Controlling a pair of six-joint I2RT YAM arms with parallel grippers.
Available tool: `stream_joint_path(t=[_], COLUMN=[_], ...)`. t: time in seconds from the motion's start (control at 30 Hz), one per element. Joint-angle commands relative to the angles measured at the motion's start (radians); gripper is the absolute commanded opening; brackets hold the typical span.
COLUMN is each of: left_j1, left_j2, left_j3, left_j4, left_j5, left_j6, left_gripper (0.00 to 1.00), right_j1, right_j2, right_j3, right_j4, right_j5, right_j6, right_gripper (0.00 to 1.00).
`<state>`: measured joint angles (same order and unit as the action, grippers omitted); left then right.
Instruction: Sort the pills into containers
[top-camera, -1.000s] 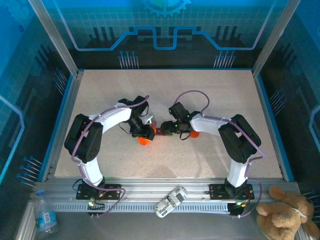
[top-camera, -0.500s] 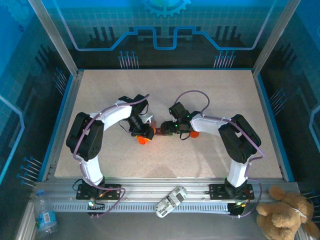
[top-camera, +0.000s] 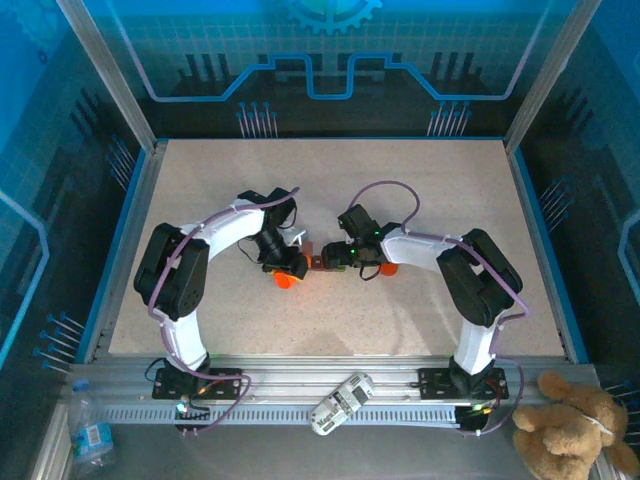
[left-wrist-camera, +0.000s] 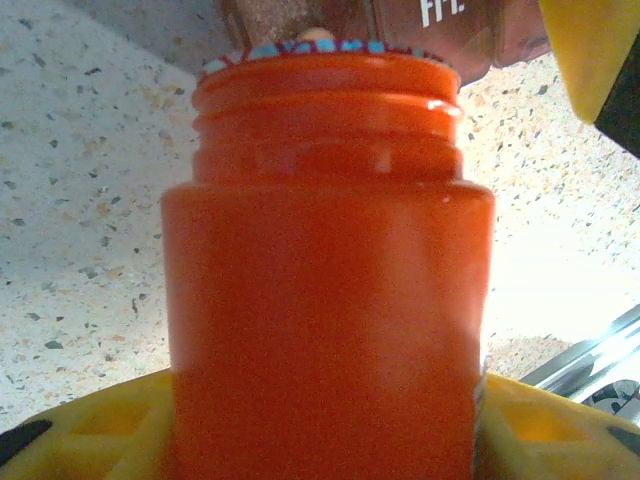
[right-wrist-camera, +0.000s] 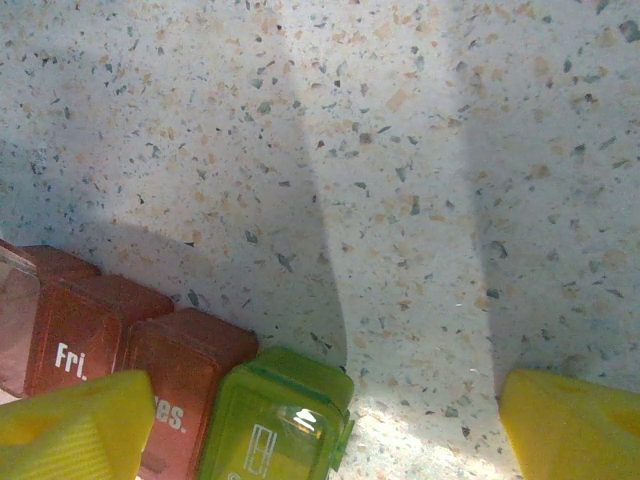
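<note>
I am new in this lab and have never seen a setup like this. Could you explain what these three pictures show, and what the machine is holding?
The machine is two robot arms bolted side by side at the near edge of a speckled table. One picture is taken from above and behind them. The other two come from small cameras on the wrists, so each shows that arm's own yellow fingers.

The left gripper is closed on an orange bottle with its cap off. The bottle's mouth is close to a strip of small pill containers, dark red with one green end, lying on the table. The right gripper stands wide open at that green end and grips nothing. A small orange thing lies by the right arm. It may be the bottle's cap, but I cannot tell.
</note>
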<state>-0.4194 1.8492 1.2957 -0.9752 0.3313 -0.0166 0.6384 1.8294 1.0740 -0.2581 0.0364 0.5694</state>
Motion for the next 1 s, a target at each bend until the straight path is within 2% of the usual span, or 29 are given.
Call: stream_joint_path(t=[0.0, 0.33, 0.97], left_j1=[0.01, 0.01, 0.01], left_j2=[0.022, 0.018, -0.12], left_j3=[0.028, 0.023, -0.151], left_j4=[-0.055, -0.036, 0.193], left_j5=[0.023, 0.034, 0.031], left_j6=[0.019, 0.014, -0.036], left_gripper=[0.0, 0.0, 0.0], right_j1=[-0.012, -0.013, -0.014], right_j2=[0.034, 0.034, 0.041], right_j3=[-0.031, -0.034, -0.023], right_j4=[-0.021, -0.018, -0.034], right_j5=[-0.004, -0.004, -0.008], right_j6=[0.015, 0.018, 0.023], right_gripper=[0.9, 0.9, 0.9])
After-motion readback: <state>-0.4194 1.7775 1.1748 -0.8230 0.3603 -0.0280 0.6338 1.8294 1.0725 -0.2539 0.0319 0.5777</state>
